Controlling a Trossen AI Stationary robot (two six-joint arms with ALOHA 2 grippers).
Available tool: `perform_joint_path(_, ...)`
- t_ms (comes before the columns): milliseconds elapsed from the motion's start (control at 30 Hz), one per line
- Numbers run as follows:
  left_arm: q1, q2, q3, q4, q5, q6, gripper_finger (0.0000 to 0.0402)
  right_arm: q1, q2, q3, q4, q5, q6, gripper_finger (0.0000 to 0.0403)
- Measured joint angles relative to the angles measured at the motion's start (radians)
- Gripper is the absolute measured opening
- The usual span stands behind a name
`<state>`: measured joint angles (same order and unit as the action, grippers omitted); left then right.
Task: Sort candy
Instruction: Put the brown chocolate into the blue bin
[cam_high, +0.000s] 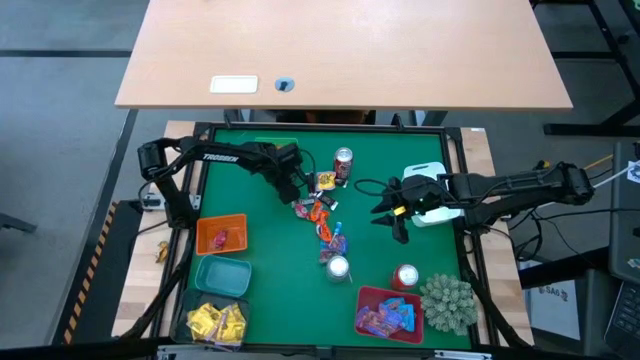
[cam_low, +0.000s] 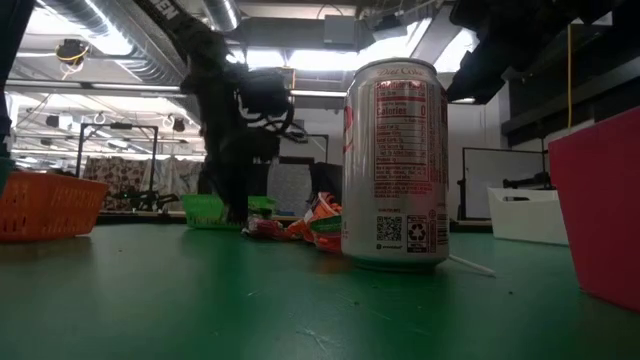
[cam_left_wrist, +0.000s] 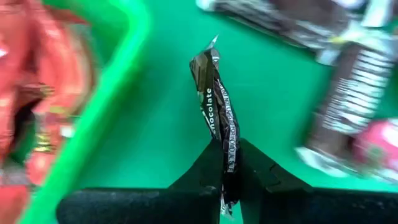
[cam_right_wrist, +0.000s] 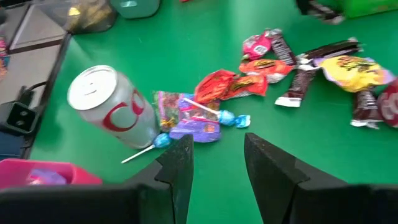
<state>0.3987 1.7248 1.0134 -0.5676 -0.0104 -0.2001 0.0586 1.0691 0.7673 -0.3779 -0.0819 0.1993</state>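
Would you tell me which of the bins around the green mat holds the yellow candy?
The dark bin at the mat's front-left corner, heaped with yellow wrappers. The orange bin holds one reddish piece, the teal bin shows nothing, and the red bin holds blue and reddish packets.

Dark chocolate candy (cam_left_wrist: 219, 118) pinched in left claw (cam_left_wrist: 231, 180), other sweets (cam_right_wrist: 249, 78) scattered mid-mat

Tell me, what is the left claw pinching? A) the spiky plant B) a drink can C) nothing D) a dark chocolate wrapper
D: the left claw is shut on a dark chocolate wrapper that sticks out past its fingers.
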Motion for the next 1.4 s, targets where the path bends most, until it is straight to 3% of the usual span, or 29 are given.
perform_joint_path(433,-0.191,-0.011,0.218,-0.376,0.183,-0.03,0.0013,0.0,0.0,-0.011,0.012,0.108,-0.001,0.0142)
perform_joint_path(633,-0.329,-0.087,0.243,-0.398,0.257,-0.108,0.0013,0.0,0.013,-0.024,0.009,0.162,-0.017,0.0142)
perform_joint_path(933,-0.554,-0.184,0.243,-0.582,0.145,-0.44,0.0014,0.0,0.099,-0.025,0.086,0.169,-0.08,0.0142)
perform_joint_path(1167,-0.748,-0.2,0.243,-0.693,0.123,-0.73,0.0014,0.0,0.181,-0.025,0.232,0.169,-0.128,0.0142)
perform_joint_path(1400,-0.932,-0.2,0.243,-0.7,0.124,-1.012,0.0014,0.0,0.241,-0.025,0.368,0.205,-0.156,0.0142)
